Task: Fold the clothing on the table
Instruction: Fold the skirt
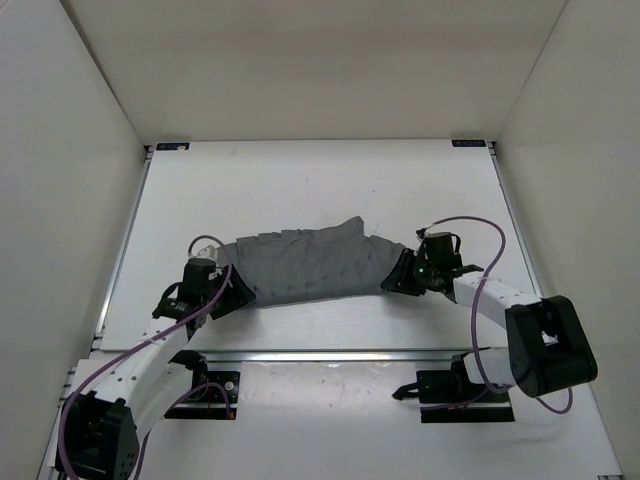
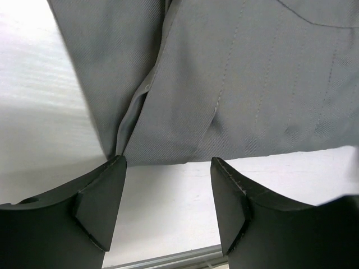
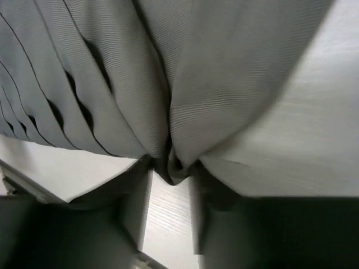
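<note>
The clothing, grey and pleated, lies in a long curved band across the middle of the white table. At its left end my left gripper stands open. In the left wrist view the hem of the clothing lies just beyond the left gripper, and only bare table shows between its fingers. At the right end my right gripper is on the fabric. In the right wrist view a bunched fold of the clothing dips between the tips of the right gripper, which pinch it.
White enclosure walls rise on three sides of the table. A metal rail runs along the near edge, just behind both grippers, with the arm bases below it. Thin rails edge the left and right sides.
</note>
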### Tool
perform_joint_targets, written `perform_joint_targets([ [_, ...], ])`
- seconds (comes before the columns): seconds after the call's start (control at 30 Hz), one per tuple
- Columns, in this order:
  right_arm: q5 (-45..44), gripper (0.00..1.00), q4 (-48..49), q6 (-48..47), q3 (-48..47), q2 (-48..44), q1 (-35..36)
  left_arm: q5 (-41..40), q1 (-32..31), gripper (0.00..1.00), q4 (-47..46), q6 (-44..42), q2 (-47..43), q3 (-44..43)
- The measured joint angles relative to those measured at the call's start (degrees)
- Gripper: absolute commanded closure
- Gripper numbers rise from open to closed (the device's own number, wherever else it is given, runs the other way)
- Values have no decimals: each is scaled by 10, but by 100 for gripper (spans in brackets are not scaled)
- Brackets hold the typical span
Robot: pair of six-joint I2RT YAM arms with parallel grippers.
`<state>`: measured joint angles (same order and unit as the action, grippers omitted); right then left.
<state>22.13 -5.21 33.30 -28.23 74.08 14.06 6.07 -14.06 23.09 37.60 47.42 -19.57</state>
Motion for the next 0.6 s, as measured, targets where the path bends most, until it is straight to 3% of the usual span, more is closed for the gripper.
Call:
perform_joint_targets([
  [0.1, 1, 100, 5, 2, 0, 10, 6, -12, -5, 28, 8, 8, -7, 5],
  [0.37, 5, 99, 10, 5, 0, 8, 2, -29, -19, 25, 12, 23, -9, 9],
  [0.43, 7, 100, 11, 5, 0, 8, 1, -32, -22, 21, 17, 27, -11, 13],
  [0.6, 6, 100, 15, 2, 5, -6, -7, -38, -28, 25, 24, 41, -35, 18],
])
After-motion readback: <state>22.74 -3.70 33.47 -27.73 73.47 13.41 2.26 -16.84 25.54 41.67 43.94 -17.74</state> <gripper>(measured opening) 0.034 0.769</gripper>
